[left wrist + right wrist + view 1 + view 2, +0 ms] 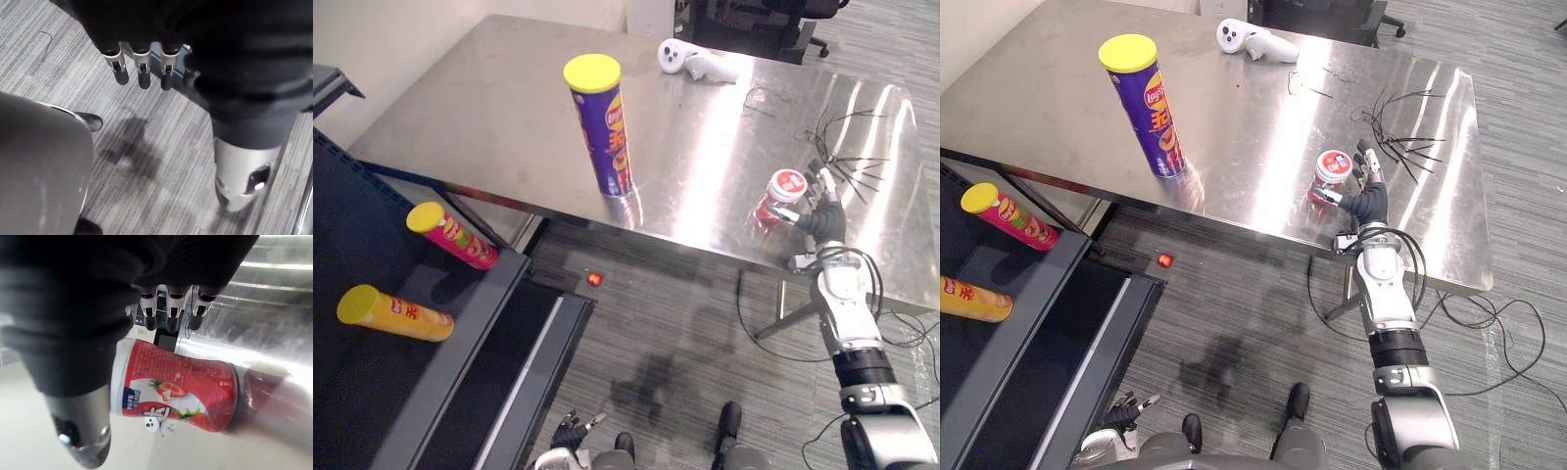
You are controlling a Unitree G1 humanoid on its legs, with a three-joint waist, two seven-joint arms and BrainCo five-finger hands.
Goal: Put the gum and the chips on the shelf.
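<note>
A tall purple chips can with a yellow lid stands upright near the steel table's front edge. A short red gum canister with a white lid stands at the table's right front. My right hand is open right beside it, fingers straight along one side of the gum canister and the thumb on the other. The dark shelf is at the left, below the table. My left hand hangs low over the floor, open, fingers straight.
A pink chips can and a yellow one stand on the shelf. A white controller rests at the table's back, black cable ties at the right. A small red object lies on the floor.
</note>
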